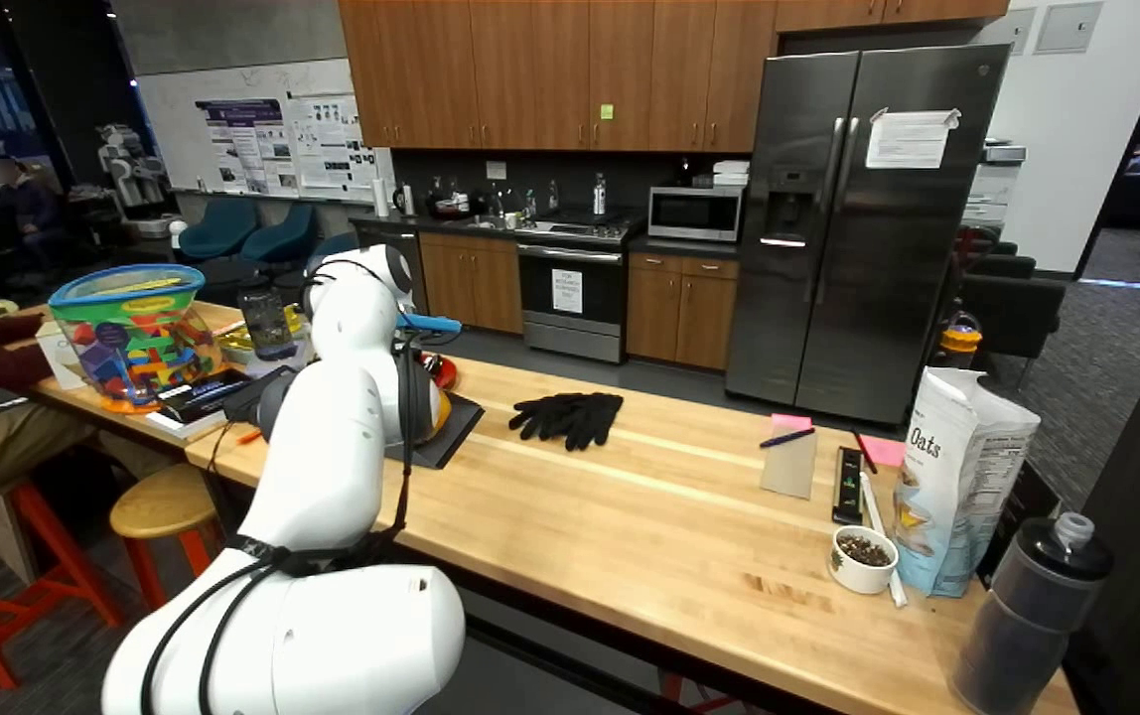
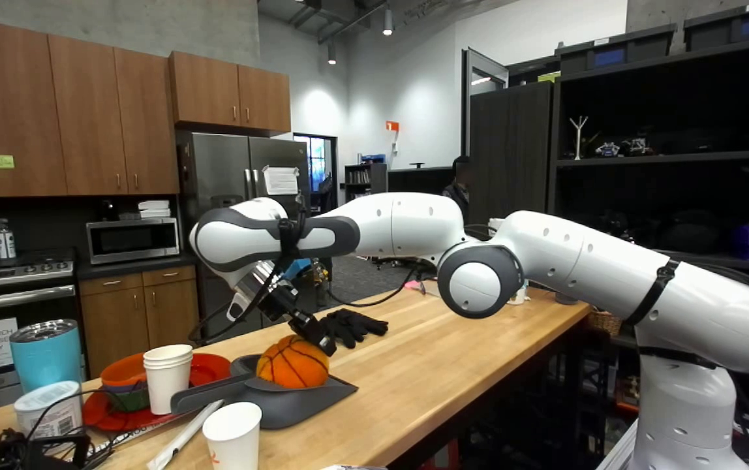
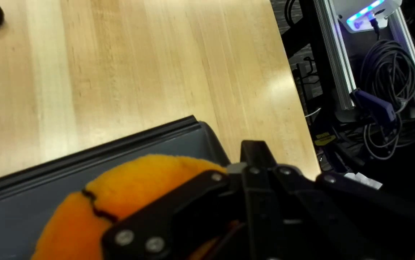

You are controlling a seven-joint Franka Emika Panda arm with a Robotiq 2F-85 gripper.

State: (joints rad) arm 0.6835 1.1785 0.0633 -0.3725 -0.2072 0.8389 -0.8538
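An orange plush basketball with dark lines rests in a grey dustpan on the wooden table. My gripper points down at the ball's side, its jaws together with nothing between them. From the wrist view, the gripper crosses in front of the ball, and the dustpan extends beneath. Whether the fingers touch the ball I cannot tell. A black glove lies just beyond the dustpan. In an exterior view the arm hides the gripper, and only a sliver of ball shows.
Paper cups, red plates and a blue tumbler stand near the dustpan. Towards the table's far end are an oats bag, a small white bowl and a grey bottle. A toy tub sits opposite.
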